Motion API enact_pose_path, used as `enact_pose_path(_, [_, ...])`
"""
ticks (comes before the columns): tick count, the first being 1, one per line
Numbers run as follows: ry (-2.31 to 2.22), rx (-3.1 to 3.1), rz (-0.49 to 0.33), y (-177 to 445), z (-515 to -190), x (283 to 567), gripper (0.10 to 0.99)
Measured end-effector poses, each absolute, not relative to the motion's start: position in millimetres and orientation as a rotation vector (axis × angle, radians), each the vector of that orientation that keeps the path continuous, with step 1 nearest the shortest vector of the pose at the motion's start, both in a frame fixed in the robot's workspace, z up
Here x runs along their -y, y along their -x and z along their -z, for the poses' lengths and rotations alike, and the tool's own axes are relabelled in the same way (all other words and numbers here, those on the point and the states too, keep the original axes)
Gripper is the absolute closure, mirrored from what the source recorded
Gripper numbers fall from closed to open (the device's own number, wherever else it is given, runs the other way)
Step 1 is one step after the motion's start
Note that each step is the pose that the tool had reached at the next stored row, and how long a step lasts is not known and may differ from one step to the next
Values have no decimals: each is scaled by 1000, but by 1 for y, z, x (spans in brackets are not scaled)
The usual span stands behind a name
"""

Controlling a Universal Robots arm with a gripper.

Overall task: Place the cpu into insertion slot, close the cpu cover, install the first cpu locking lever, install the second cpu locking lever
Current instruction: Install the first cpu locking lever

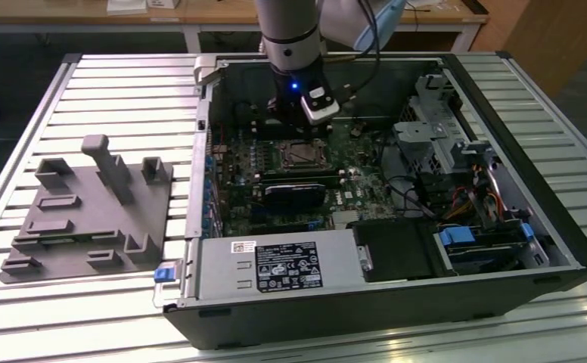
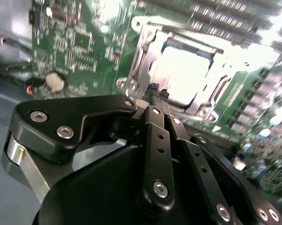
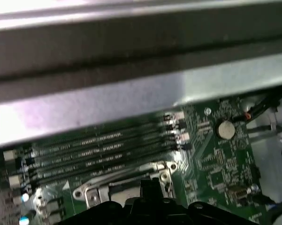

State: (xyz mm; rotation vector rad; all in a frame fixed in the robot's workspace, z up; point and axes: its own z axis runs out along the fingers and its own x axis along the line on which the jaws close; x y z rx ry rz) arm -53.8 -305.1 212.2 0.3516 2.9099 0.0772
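Gripper (image 2: 158, 95) is hovering with fingers pinched together, empty, at the cpu cover (image 2: 145, 61) edge, frame centre. Cpu (image 2: 183, 70) is sitting in the insertion slot (image 1: 301, 154). Cover looks thin, stiff, springy; push its rim.

Silvery cpu (image 2: 183, 75) sits in insertion slot (image 1: 301, 155), cpu cover (image 2: 145, 56) prob. closed.

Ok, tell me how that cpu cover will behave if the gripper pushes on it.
The cpu cover looks like a thin metal frame around a large window, so it probably flexes slightly under a push. Its glossy surface may let the fingertips slip. It lies flat over the cpu, so it is unlikely to tip.
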Motion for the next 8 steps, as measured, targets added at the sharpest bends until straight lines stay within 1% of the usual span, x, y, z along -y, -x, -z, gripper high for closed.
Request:
enact_pose_path(4, [-345, -2931, 13, 52, -212, 305, 980])
enact_pose_path(8, [-347, -2985, 53, 49, -212, 305, 980])
